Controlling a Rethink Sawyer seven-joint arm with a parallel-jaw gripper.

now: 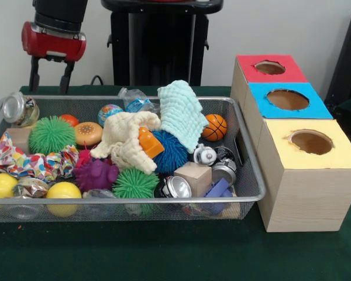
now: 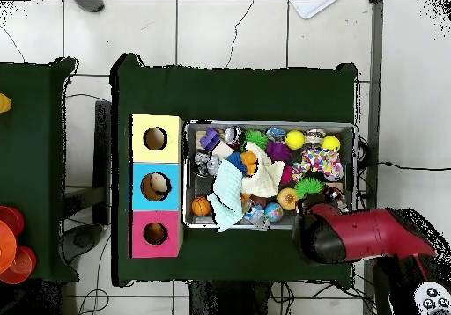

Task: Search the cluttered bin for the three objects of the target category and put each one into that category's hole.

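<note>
The silver wire-mesh bin point(image 1: 164, 209) is full of clutter on the green table; it also shows in the overhead view point(image 2: 269, 123). No plush animal shows clearly. A small orange thing point(image 1: 149, 142) pokes out from under a cream cloth point(image 1: 124, 137), and I cannot tell what it is. The red-topped box's hole point(image 1: 269, 67) is at the back right, also seen from overhead point(image 2: 155, 233). My gripper point(image 1: 50, 85) hangs open and empty behind the bin's far left corner. In the overhead view the red arm point(image 2: 352, 234) covers it.
The bin holds green spiky balls point(image 1: 51, 134), a blue one point(image 1: 171, 153), a purple one point(image 1: 96, 174), yellow balls point(image 1: 63, 191), a small basketball point(image 1: 214, 127), a mint cloth point(image 1: 181, 111), a wooden block point(image 1: 193, 175) and a jar point(image 1: 19, 109). The blue hole point(image 1: 288, 99) adjoins the yellow hole point(image 1: 311, 141) and the red one.
</note>
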